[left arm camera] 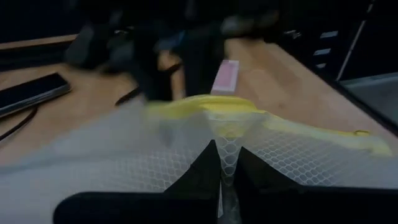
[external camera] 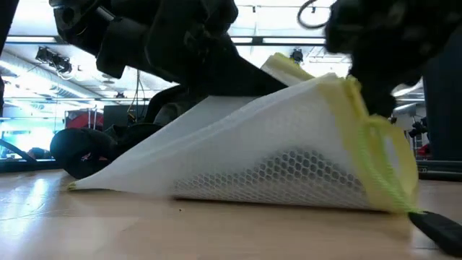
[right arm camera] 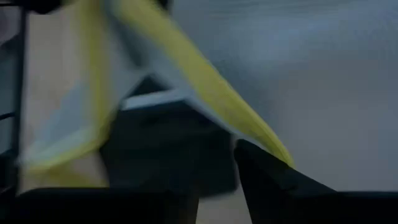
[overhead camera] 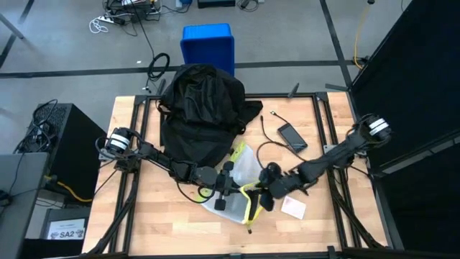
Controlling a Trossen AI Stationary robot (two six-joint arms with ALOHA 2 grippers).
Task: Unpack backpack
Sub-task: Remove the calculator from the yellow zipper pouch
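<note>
Two arms meet over a white mesh pouch [overhead camera: 237, 188] with yellow trim, which lies on the wooden surface [overhead camera: 165, 223] near its front edge. The backpack [overhead camera: 198, 115] sits behind them, slumped on the far half of the surface, close to the left arm but apart from both sets of jaws. The left gripper [left arm camera: 222, 180] is clenched on a fold of the pouch's mesh, seen pinched between its dark fingers in the left wrist view. The right gripper [overhead camera: 267, 193] is at the pouch's yellow-edged side; whether its jaws grip the trim or stand loose I cannot tell. To the right of the backpack lie a phone [overhead camera: 292, 137] with a cable [overhead camera: 267, 129], and a small pink-and-white card [overhead camera: 293, 208] rests beside the right gripper. A blue bin [overhead camera: 208, 44] stands on the floor beyond the surface.
</note>
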